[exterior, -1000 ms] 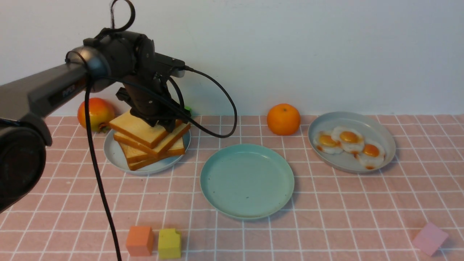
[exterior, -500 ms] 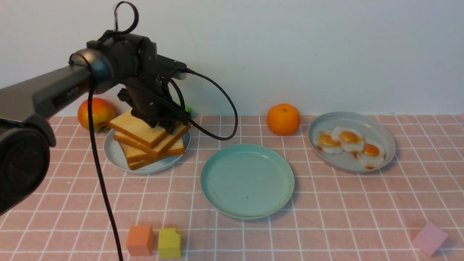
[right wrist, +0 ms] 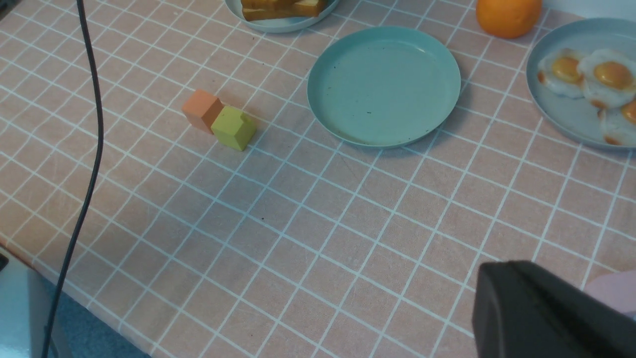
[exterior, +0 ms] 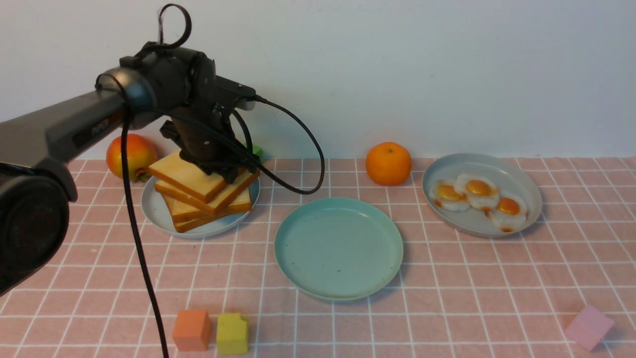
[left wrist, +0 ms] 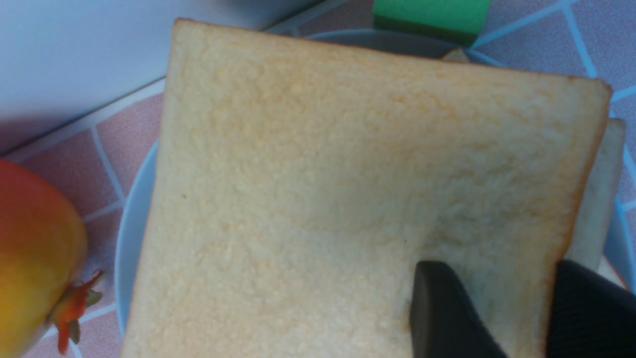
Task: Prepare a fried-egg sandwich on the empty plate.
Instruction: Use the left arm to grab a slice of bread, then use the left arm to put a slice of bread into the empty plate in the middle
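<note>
Your left gripper straddled the edge of the top square golden toast slice, one finger on top; couldn't tell if the jaws actually clamped it. Your right gripper had its jaws together. The round mint-green plastic plate sat empty mid pink checked tablecloth.

The left arm, a dark grey tube with small pale lettering, ends in a rounded black wrist housing at the front view's upper left. Black rubber cables loop around it and trail to the bottom edge. The left gripper has matte black fingers, one ribbed. The right gripper shows only as a blunt black block at lower right.
</note>
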{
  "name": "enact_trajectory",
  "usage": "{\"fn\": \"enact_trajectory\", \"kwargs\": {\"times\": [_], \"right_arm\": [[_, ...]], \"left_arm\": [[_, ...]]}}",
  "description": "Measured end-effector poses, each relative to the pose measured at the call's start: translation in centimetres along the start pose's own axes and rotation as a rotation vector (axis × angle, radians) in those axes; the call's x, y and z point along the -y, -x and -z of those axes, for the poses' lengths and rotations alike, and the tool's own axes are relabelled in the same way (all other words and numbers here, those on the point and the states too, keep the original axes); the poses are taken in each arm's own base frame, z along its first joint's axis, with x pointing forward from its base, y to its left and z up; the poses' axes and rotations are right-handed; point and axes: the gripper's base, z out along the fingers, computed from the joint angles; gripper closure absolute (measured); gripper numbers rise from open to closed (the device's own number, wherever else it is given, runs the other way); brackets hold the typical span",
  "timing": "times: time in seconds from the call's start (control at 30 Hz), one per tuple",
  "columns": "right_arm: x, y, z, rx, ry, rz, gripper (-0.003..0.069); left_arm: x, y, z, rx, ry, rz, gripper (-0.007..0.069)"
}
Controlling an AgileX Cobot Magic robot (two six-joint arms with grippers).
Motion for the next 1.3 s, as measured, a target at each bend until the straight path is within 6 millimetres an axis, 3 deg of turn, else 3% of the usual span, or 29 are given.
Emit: {"fn": "enact_trajectory", "kwargs": {"times": [0.3, 0.5, 0.77, 0.83, 0.93, 1.03, 1.1, 1.17, 1.3], "right_arm": [[0.0, 0.0, 0.0, 0.0, 0.0, 0.0, 0.0627], [0.0, 0.0, 0.0, 0.0, 0.0, 0.0, 0.0627], [0.0, 0.0, 0.0, -0.004, 0.0, 0.0, 0.0618], [0.1, -0.1, 0.0, -0.012, -0.006, 0.003, 0.0618], [0.2, -0.2, 0.0, -0.026, -0.017, 0.009, 0.0617], [0.2, -0.4, 0.0, -0.048, -0.018, 0.01, 0.0616], [0.2, -0.5, 0.0, -0.055, -0.017, 0.01, 0.0616], [0.1, -0.6, 0.0, -0.064, -0.016, 0.01, 0.0616], [0.1, -0.7, 0.0, -0.078, -0.014, 0.01, 0.0616]], "left_arm": [[0.4, 0.1, 0.1, 0.0, 0.004, -0.021, 0.0601], [1.7, 0.5, 1.2, 0.0, 0.019, -0.072, 0.0611], [6.4, 1.9, 9.9, 0.103, 0.0, -0.164, 0.0611], [8.7, 1.7, 11.8, 0.099, -0.043, -0.188, 0.0611], [10.6, 1.3, 12.2, 0.078, -0.081, -0.208, 0.0611], [15.7, 0.0, 11.4, 0.013, -0.18, -0.265, 0.0611], [17.8, -0.6, 10.4, -0.016, -0.206, -0.294, 0.0611], [19.4, -1.2, 9.0, -0.04, -0.222, -0.319, 0.0611], [20.7, -1.7, 6.9, -0.053, -0.229, -0.338, 0.0611]]}}
